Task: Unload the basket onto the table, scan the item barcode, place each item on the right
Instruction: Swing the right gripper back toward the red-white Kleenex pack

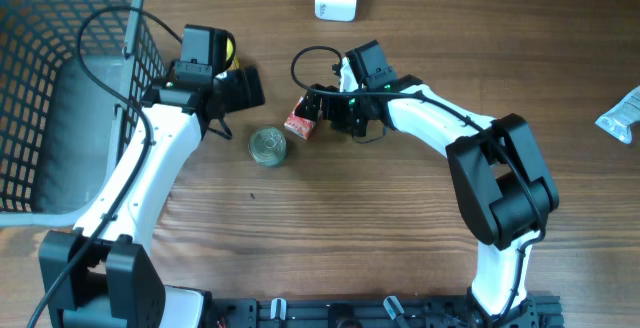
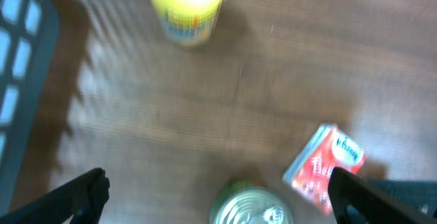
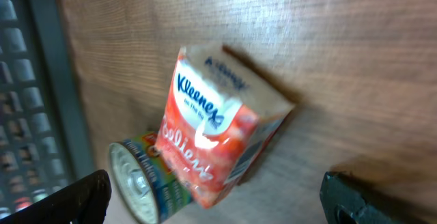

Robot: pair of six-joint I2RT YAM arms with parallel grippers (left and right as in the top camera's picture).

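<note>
As it lay on the worktop point(image 1: 400, 238) just beside the can point(image 1: 267, 146), the red tissue pack point(image 1: 298, 124) sat directly ahead of the right gripper point(image 1: 318, 110), the nearer arm, jaws wide and empty; long axis pointed away between them. Left gripper point(image 1: 246, 87): wide, empty.

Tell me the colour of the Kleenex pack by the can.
Kleenex pack: red, with a white patch bearing the blue logo. Clearest in right wrist view.
</note>
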